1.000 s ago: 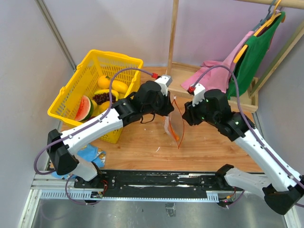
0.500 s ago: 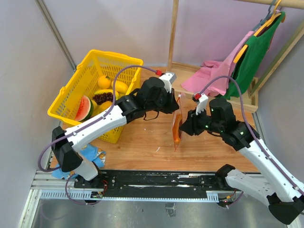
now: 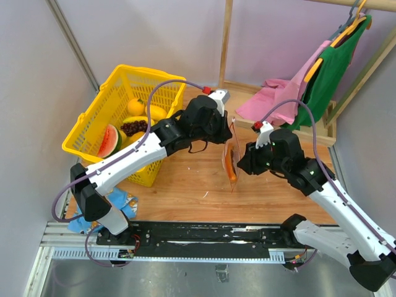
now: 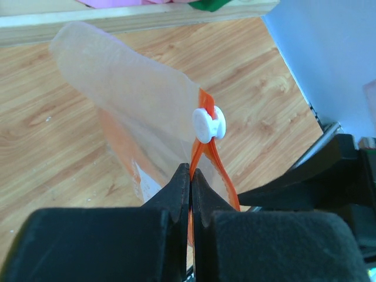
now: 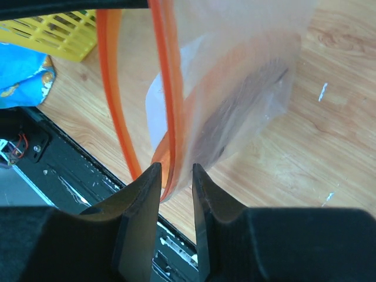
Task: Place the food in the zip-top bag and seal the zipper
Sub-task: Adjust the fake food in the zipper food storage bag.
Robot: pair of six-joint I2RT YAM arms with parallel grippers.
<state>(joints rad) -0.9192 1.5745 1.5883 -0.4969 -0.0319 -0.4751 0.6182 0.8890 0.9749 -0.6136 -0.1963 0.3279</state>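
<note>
I'm clamping my left claw (image 4: 191, 173) on the zipper (image 4: 218, 167) just below the slider (image 4: 208, 124). My right claw (image 5: 176, 167) is straddling it, jaws unclosed. The bag (image 4: 135, 100) is looking limp, light and slippery, so the stiffer strip is probably the best hold.

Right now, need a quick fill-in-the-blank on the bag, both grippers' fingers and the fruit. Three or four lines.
The fingers of the left gripper are ___ on the zipper beside its slider.
The fingers of the right gripper stand ___, straddling one strip of the zip-top bag mouth.
The watermelon wedge lies in the ___ basket.
The slider is ___ in colour.
Missing words: shut; open; yellow; white.
</note>
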